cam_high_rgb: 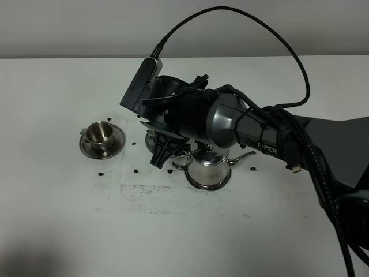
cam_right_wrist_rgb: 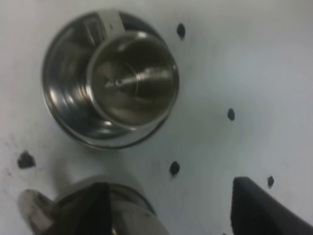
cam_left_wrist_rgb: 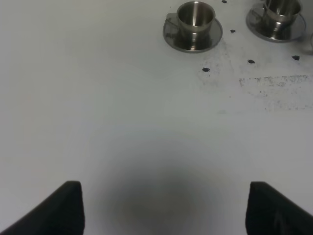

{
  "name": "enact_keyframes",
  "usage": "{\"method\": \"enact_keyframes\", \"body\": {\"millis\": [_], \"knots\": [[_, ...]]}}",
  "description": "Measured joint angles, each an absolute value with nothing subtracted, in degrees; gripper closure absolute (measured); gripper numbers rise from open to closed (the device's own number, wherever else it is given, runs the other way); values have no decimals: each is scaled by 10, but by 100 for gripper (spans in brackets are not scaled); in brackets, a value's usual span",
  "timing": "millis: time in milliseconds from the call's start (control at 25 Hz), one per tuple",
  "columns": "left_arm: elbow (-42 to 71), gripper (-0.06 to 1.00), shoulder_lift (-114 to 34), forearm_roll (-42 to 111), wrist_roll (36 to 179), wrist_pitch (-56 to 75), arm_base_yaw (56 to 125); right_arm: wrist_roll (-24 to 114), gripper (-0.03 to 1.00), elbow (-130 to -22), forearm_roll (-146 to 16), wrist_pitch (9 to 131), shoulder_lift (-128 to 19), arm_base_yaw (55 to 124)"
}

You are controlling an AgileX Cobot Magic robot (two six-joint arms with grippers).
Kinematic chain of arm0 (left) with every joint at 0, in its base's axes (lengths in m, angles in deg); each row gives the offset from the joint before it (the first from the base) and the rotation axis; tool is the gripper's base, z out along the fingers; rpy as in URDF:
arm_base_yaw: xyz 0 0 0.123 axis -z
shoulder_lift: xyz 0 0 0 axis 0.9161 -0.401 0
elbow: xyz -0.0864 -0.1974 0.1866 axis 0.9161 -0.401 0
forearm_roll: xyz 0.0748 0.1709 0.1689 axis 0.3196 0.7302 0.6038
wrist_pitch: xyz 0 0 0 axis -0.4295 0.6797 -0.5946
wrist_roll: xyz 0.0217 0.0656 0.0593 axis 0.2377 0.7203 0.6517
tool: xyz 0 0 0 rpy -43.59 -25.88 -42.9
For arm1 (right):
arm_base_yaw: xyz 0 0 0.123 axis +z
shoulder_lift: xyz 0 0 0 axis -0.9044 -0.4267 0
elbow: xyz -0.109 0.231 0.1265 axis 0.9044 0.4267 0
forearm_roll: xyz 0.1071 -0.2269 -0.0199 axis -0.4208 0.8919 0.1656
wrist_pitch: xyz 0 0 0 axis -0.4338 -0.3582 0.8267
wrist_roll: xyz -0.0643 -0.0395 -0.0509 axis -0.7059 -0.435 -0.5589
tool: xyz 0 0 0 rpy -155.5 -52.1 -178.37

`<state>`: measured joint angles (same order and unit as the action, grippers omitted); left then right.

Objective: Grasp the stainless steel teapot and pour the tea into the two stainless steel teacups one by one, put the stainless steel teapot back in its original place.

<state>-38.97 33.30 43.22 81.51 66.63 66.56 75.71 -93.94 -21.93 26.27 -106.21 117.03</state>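
Observation:
The stainless steel teapot (cam_high_rgb: 209, 168) stands upright on its round saucer (cam_high_rgb: 196, 183) at mid-table, spout to the right and loop handle to the left. My right gripper (cam_high_rgb: 166, 157) reaches across and hangs low beside the handle. In the right wrist view its fingers (cam_right_wrist_rgb: 261, 208) stand apart, with a shiny part of the teapot (cam_right_wrist_rgb: 36, 205) against one of them and bare table between. One teacup (cam_high_rgb: 102, 134) sits on a saucer at the left. The other teacup (cam_right_wrist_rgb: 132, 81) lies just beyond the right gripper, hidden in the high view. My left gripper (cam_left_wrist_rgb: 164, 213) is open over bare table.
Small black specks (cam_high_rgb: 134, 171) and a dusty smear (cam_high_rgb: 147, 188) dot the white table around the cups and pot. The right arm (cam_high_rgb: 271, 135) and its thick cable (cam_high_rgb: 323, 184) cross the table's right side. Both teacups (cam_left_wrist_rgb: 194, 14) (cam_left_wrist_rgb: 282, 9) lie far ahead of the left gripper.

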Motion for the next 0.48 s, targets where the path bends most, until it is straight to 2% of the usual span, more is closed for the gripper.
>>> {"method": "enact_keyframes", "body": {"millis": [480], "knots": [[-390, 28, 333, 432, 815, 666, 666, 767, 46, -939, -206, 256, -1069, 1188]]}}
